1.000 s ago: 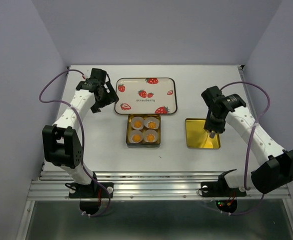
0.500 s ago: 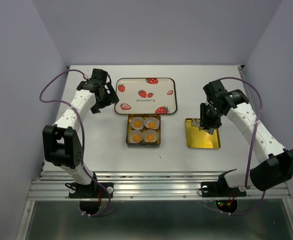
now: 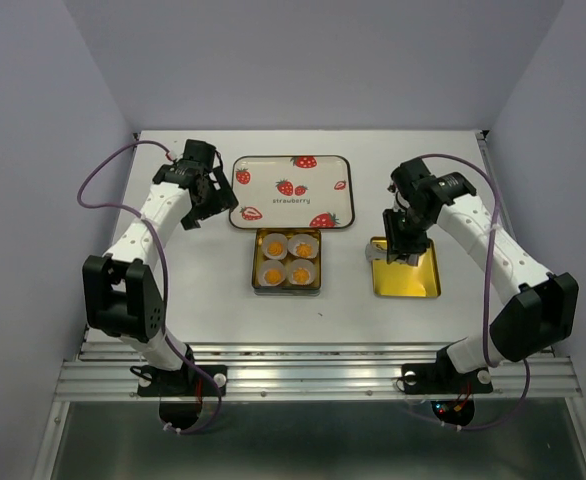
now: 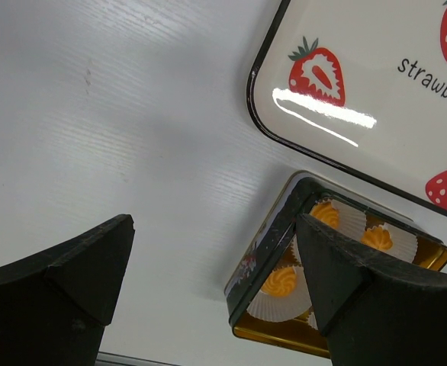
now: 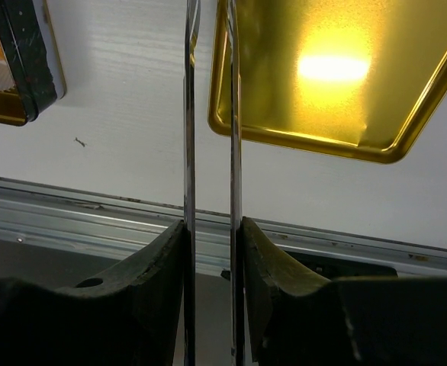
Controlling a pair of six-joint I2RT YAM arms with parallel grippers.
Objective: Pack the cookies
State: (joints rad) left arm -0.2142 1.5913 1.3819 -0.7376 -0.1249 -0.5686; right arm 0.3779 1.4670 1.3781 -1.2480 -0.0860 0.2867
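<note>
Four orange-yellow cookies (image 3: 287, 259) sit in white paper cups inside a small dark tin (image 3: 255, 265) at the table's middle. In the left wrist view the cookies (image 4: 281, 280) show inside the tin (image 4: 265, 255), below the right finger. My left gripper (image 3: 199, 208) is open and empty, left of the strawberry tray (image 3: 291, 190); it also shows in the left wrist view (image 4: 214, 229). My right gripper (image 3: 399, 243) is shut on thin metal tongs (image 3: 373, 257), which hang over the left edge of the gold lid (image 3: 413, 275). In the right wrist view the gripper (image 5: 212, 229) pinches the two tong blades (image 5: 189, 137).
The gold lid (image 5: 338, 76) lies open side up, right of the tin (image 5: 25, 61). The strawberry tray (image 4: 376, 99) lies flat behind the tin. A metal rail (image 3: 313, 365) runs along the table's near edge.
My right arm has swung left and turned its wrist, carrying the tongs from the lid's right part to its left edge. The left arm has hardly moved.
</note>
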